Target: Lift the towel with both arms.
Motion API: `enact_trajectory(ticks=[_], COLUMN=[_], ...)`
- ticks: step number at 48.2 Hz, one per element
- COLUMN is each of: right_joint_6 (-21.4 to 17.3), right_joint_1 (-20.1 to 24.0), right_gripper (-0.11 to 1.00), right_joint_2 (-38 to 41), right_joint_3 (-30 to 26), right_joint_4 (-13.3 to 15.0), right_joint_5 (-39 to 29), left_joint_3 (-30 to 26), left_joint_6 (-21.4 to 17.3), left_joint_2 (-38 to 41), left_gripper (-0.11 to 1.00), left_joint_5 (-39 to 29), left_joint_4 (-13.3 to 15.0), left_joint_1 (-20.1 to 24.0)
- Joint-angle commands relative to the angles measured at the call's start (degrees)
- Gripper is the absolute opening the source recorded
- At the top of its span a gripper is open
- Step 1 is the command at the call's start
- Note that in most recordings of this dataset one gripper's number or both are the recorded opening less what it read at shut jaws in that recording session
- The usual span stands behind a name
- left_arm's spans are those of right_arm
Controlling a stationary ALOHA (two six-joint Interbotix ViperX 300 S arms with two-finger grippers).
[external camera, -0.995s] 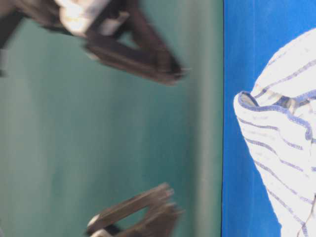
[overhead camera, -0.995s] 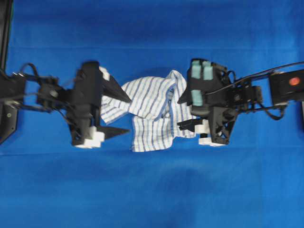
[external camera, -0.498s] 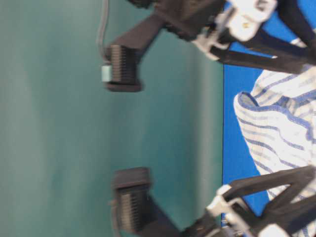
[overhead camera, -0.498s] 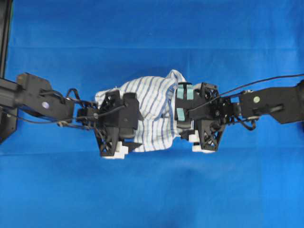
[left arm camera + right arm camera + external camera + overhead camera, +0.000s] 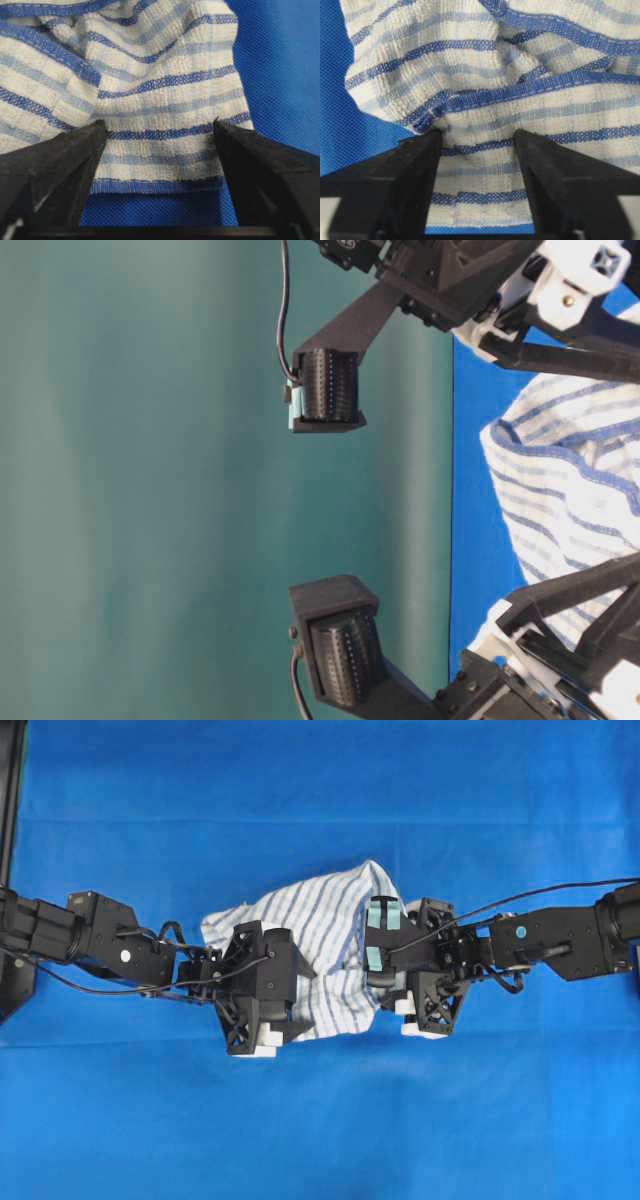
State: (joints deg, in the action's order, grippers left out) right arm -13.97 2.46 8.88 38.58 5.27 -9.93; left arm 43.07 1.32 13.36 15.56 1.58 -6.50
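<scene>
The towel [image 5: 330, 930], white with blue stripes, lies crumpled on the blue table cloth [image 5: 320, 1120] between my two arms. My left gripper [image 5: 297, 992] points down onto the towel's lower left part. In the left wrist view the left gripper [image 5: 160, 125] is open, its fingers [image 5: 60, 160] pressing on the cloth on either side of a flat hemmed edge of the towel [image 5: 160, 95]. My right gripper [image 5: 385, 975] is down on the towel's right side. In the right wrist view the right gripper [image 5: 477, 135] is open but narrower, straddling a strip of the towel [image 5: 480, 65].
The table-level view is turned sideways and shows both black arms reaching down at the towel [image 5: 570, 490], with a plain green background behind. A black frame [image 5: 12, 780] stands at the far left edge. Cables trail from both arms.
Both arms came in from the sides and dropped onto the towel. Their jaws have narrowed a little around the cloth. The towel is bunched slightly; it still rests on the table.
</scene>
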Motion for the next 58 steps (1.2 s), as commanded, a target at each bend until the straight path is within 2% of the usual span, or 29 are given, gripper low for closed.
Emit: enact_trajectory(ticks=[1,10,13,15,26,34,47,58], right_joint_6=[0.0,0.0,0.0,-0.1,-0.1,-0.4,-0.2,0.1], right_joint_1=[0.0,-0.1,-0.1,-0.1,-0.1,-0.1,-0.1,-0.1], right_gripper=[0.55,0.08,0.07,0.07,0.07,0.07,0.07,0.07], right_joint_2=[-0.4,-0.6,-1.2,-1.6,-6.0,-12.4,-21.4,-25.4], right_joint_3=[-0.4,-0.6,-0.7,-0.8,-1.0,-3.3,-12.5,-22.7], right_joint_4=[-0.2,-0.2,-0.2,-0.2,-0.2,-0.4,0.4,2.0], right_joint_5=[0.1,-0.6,-0.9,-1.0,-1.3,-6.4,-18.8,-27.2], left_joint_3=[-0.6,-0.7,-1.0,-1.1,-1.2,-2.4,-7.6,-15.0], left_joint_6=[0.0,-0.1,-0.1,-0.2,-0.2,0.7,0.7,0.2], left_joint_2=[-0.5,-1.2,-1.8,-2.6,-7.7,-16.5,-31.1,-38.2], left_gripper=[0.74,0.22,0.07,0.02,0.01,0.01,0.01,0.01], left_joint_5=[-0.7,-4.0,-5.1,-5.9,-9.7,-16.0,-29.3,-39.6], left_joint_4=[0.1,0.1,0.1,0.1,0.1,0.1,0.1,-0.2], left_joint_1=[0.3,0.3,0.3,0.3,0.3,0.3,1.3,4.0])
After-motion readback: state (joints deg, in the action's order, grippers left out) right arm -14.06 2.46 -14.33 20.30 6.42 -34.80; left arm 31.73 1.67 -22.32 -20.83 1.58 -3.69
